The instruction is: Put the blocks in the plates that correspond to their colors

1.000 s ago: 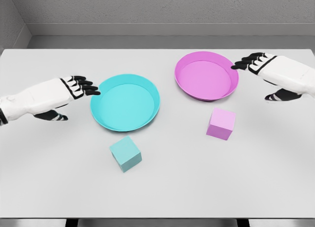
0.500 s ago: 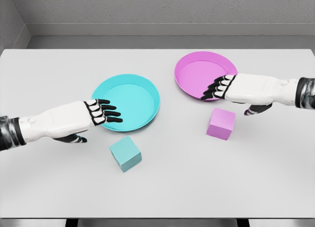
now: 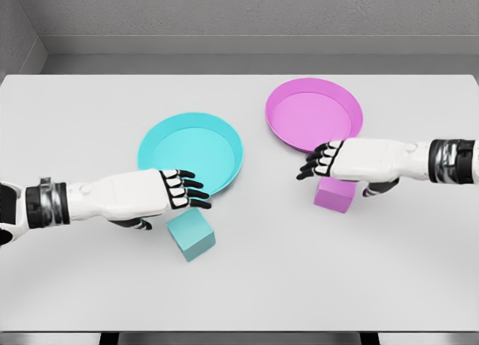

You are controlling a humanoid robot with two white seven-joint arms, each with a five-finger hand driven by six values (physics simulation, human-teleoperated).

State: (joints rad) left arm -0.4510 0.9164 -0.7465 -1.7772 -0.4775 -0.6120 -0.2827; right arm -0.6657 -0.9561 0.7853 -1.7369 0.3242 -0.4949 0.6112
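Head view: a white table carries two plates and two blocks. The cyan plate sits left of centre; the pink plate sits farther back and to the right, apart from it. Both plates hold nothing.

The cyan block lies on the table just in front of the cyan plate. The left hand hovers above and just left of this block, fingers extended and slightly spread, gripping nothing; the fingertips overlap the plate's near rim.

The pink block lies on the table in front of the pink plate. The right hand is directly over it, covering its top edge, fingers extended and loose. Contact with the block cannot be confirmed.
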